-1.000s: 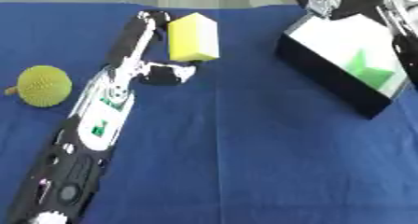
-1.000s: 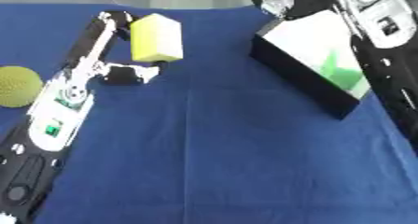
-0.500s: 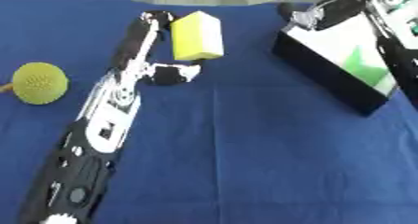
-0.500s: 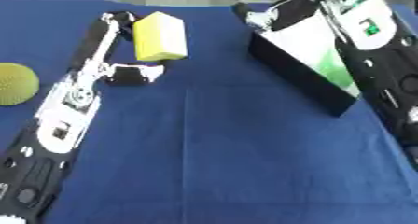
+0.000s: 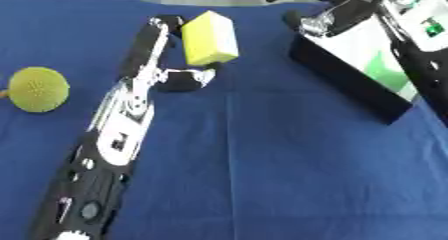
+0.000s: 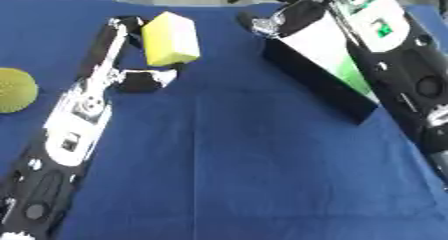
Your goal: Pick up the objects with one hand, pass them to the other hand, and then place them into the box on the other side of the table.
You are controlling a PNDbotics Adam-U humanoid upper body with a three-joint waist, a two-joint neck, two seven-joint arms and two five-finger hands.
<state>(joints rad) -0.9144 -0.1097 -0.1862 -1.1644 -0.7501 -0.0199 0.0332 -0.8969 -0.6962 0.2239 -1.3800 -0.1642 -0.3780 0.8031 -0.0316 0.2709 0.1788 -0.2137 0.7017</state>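
Matt cloth, a porous block, glossy robot shells

The blue tablecloth point(image 5: 262, 184) looks like matt woven fabric, smooth but for a faint crease; at 11 o'clock the yellow sponge block point(image 5: 210, 38) has a dull, porous-looking surface; at 9 o'clock the yellow-green ball point(image 5: 38, 88) looks matt and finely dimpled; at 2 o'clock the box point(image 6: 319, 69) has smooth black outer walls and a white and green inside like printed card; the left arm point(image 5: 114, 149) shows glossy black plastic with silver, metal-looking joints.
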